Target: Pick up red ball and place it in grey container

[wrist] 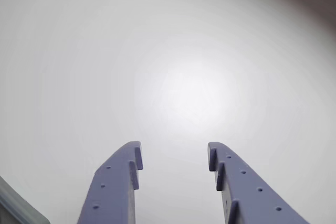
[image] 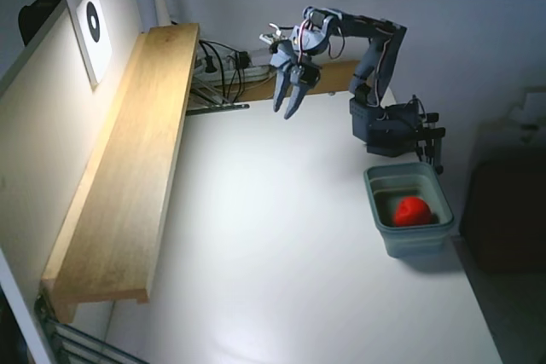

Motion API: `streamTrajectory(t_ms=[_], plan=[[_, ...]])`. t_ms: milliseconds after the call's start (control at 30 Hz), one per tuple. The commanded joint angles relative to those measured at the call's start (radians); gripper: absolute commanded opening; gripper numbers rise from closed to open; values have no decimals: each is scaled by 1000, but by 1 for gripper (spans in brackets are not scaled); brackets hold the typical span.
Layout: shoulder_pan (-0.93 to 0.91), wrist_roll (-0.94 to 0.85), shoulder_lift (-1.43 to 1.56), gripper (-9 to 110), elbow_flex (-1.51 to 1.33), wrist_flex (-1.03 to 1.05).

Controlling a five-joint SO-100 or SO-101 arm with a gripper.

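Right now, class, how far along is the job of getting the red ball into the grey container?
It looks done: the red ball lies inside the grey container. Nothing is in hand: the gripper hangs open and empty over the white table, away from the container; the wrist view shows only bare table between its fingers. Nothing appears left.
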State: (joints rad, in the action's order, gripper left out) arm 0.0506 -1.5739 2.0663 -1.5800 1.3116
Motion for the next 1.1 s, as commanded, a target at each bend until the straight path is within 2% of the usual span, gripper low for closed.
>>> streamTrajectory(t_ms=[0,567,1067], plan=[[-80,3,26,11,64,66],[-430,3,18,1,202,327],[-572,3,15,-3,257,432]])
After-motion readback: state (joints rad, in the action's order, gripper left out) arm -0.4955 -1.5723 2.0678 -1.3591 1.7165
